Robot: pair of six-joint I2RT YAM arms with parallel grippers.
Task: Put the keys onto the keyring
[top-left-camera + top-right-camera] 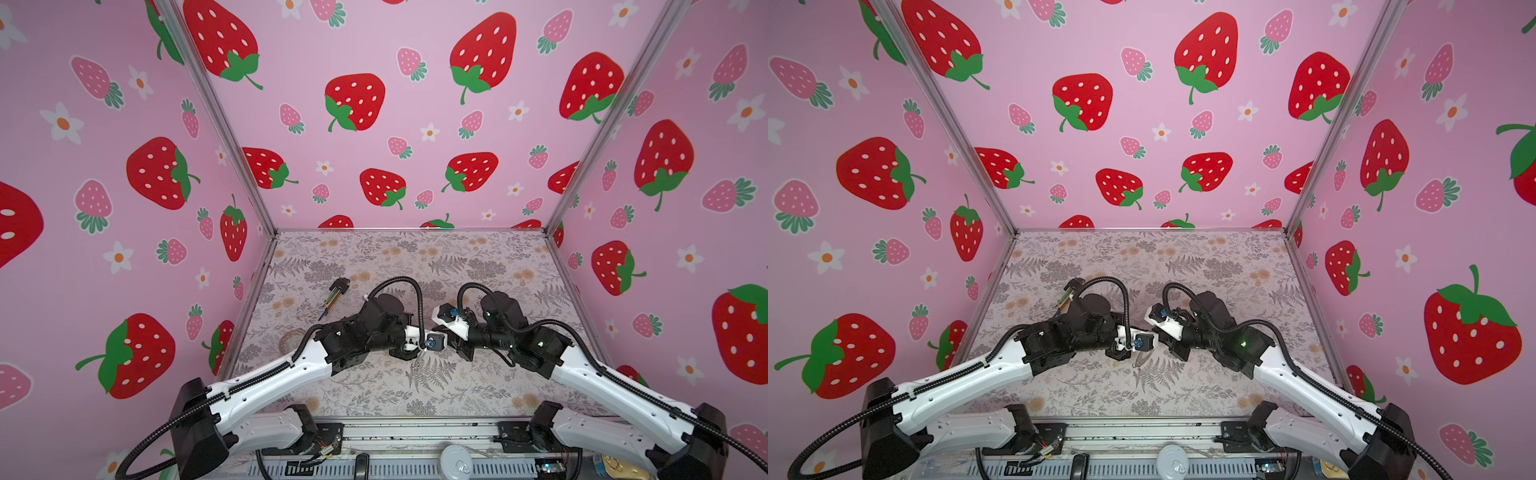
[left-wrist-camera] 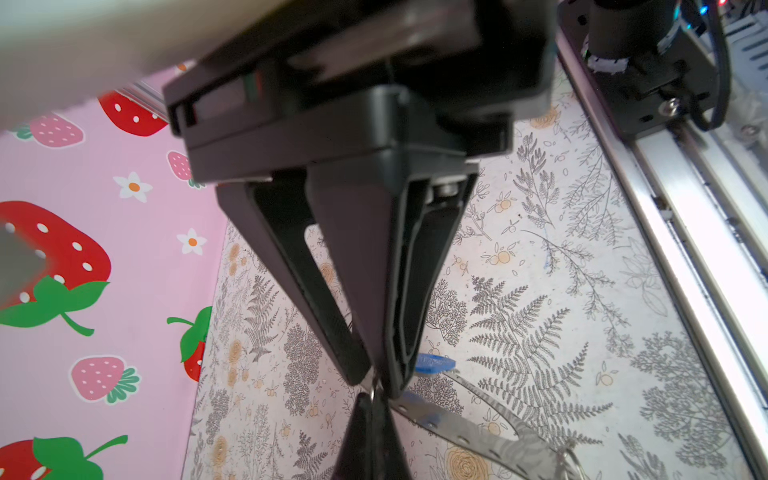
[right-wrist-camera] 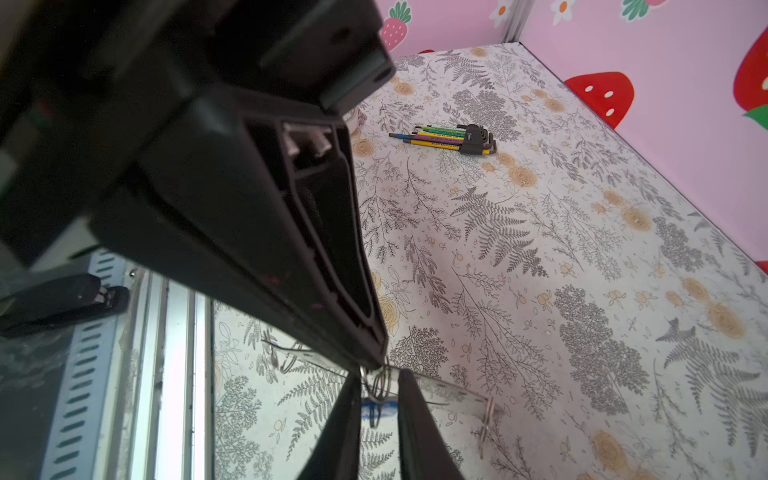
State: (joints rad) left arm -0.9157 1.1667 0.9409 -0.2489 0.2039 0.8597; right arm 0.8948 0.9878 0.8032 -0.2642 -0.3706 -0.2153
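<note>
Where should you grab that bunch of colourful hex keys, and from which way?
Probably the black holder, straight down from above with the jaws across its short width. The hex keys lie flat on the table, and the holder is the thick end clamping them all; the thin coloured shafts fan apart and could slip.

The walls (image 1: 415, 25) are pink, printed with green-leaved red strawberries, paler pink strawberries and white flowers with orange centres. The tabletop (image 1: 478, 257), in the lower middle of both top views, is pale with grey ferns and tan blossoms. The left arm (image 1: 274, 386) and right arm (image 1: 582, 374) have white shells and black joints. The hex key set (image 3: 451, 139) has a black holder and yellow, green and purple shafts. The key (image 2: 434, 363) has a blue head; the keyring (image 2: 469, 432) is grey metal.
</note>
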